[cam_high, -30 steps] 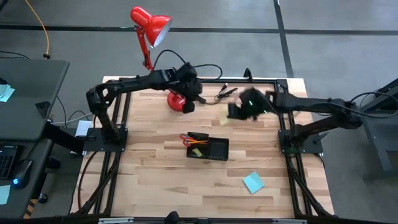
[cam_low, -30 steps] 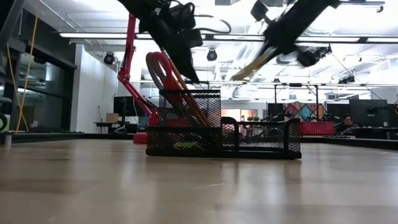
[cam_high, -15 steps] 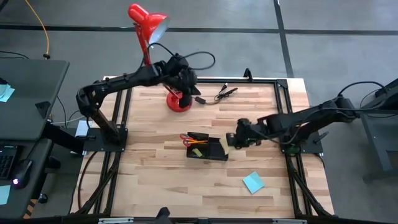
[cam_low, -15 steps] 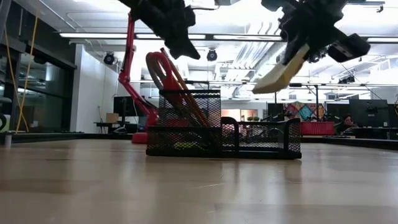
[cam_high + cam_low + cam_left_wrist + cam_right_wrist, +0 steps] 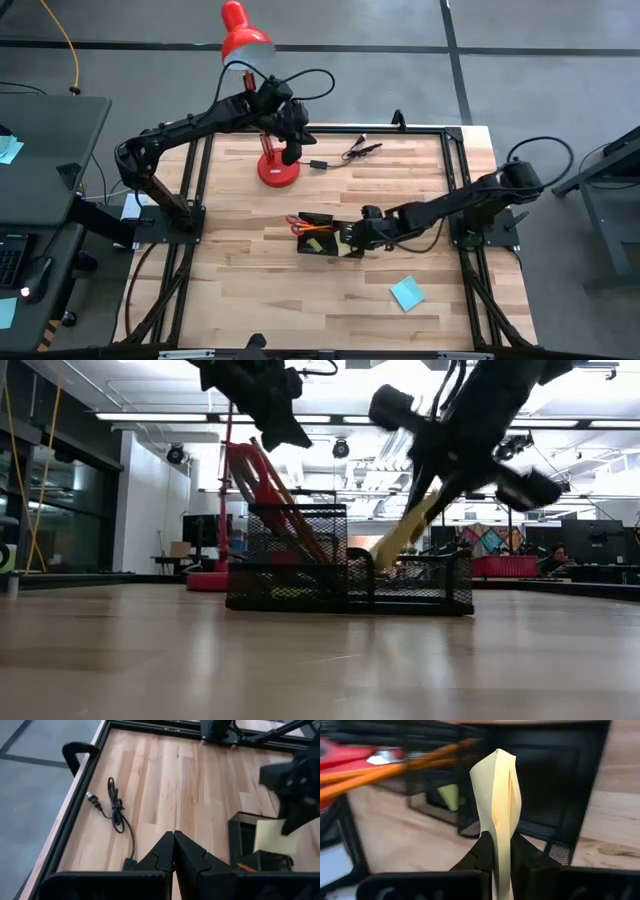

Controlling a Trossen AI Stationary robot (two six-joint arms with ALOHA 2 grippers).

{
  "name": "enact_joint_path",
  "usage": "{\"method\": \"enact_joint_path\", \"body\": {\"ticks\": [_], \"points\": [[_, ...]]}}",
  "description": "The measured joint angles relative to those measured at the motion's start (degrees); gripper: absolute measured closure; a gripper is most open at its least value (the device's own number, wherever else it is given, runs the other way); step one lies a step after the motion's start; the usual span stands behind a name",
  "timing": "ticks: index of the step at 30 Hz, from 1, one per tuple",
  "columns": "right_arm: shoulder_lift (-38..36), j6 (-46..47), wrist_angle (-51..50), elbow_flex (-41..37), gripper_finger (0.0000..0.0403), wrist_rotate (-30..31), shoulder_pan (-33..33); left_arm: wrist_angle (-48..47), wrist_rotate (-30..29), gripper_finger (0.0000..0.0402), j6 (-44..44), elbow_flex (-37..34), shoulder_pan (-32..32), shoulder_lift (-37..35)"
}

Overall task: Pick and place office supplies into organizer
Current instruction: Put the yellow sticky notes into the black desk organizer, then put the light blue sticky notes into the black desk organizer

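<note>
The black mesh organizer stands mid-table, with the red-handled scissors and orange pencils leaning in its tall compartment. My right gripper hangs over its low compartment, shut on a pale yellow sticky-note pad. A teal-blue pad lies flat on the table near the front right. My left gripper is shut and empty, raised beside the red lamp's base. My right gripper pinches the yellow pad's near end between its two fingers, across the pad's flat faces. The fingers slant down from the table's right. The pad hangs tilted, its sheets bowed apart. Its free end is at the low compartment's rim.
The red desk lamp rises at the far left, its stem crossing my left arm. A black cable with a plug lies along the far edge. A black metal frame borders the wooden top. Bare wood lies in front of the organizer.
My right gripper has swung from the far side down toward the table's near-left to the organizer, rolling as it went, and the yellow pad now tilts into the low compartment. My left gripper has risen and drawn toward the far left. The lamp has slid a little toward the table's left.
</note>
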Motion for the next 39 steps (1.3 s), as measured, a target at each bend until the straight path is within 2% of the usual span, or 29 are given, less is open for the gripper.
{"method": "enact_joint_path", "body": {"ticks": [5,10,14,19,21,25,29,36,39], "points": [[3.2,4.5,2.2,0.0,0.0387,1.1,0.0,2.5,2.2,0.0401,0.0,0.0,-0.3,0.0],[3.7,6.8,2.8,0.0,0.0375,6.4,-0.1,5.9,7.0,0.0401,0.0,0.0,-0.3,0.0],[3.7,6.2,4.9,0.0,0.0356,5.4,-0.5,6.6,7.1,0.0401,-0.1,0.0,-0.3,0.0],[3.7,5.6,7.9,0.0,0.0303,4.6,-0.5,6.8,7.5,0.0401,0.0,0.0,-0.3,0.1],[3.7,5.9,6.2,0.0,0.0275,4.0,-0.4,6.9,8.2,0.0401,0.0,0.0,-0.3,0.1],[3.7,6.0,1.1,0.0,0.0217,-1.6,-0.5,7.0,9.3,0.0401,0.1,0.0,-0.3,0.1],[3.5,5.9,1.0,0.1,0.0181,-1.6,-0.7,8.2,9.6,0.0401,0.0,0.0,-0.3,0.1],[3.6,1.1,4.0,1.9,0.018,8.2,-0.2,8.7,9.6,0.0401,0.1,0.0,-0.3,0.1],[3.6,-0.8,-0.3,4.4,0.0185,8.5,-0.2,8.7,9.7,0.0401,0.5,0.0,-0.3,0.1]]}}
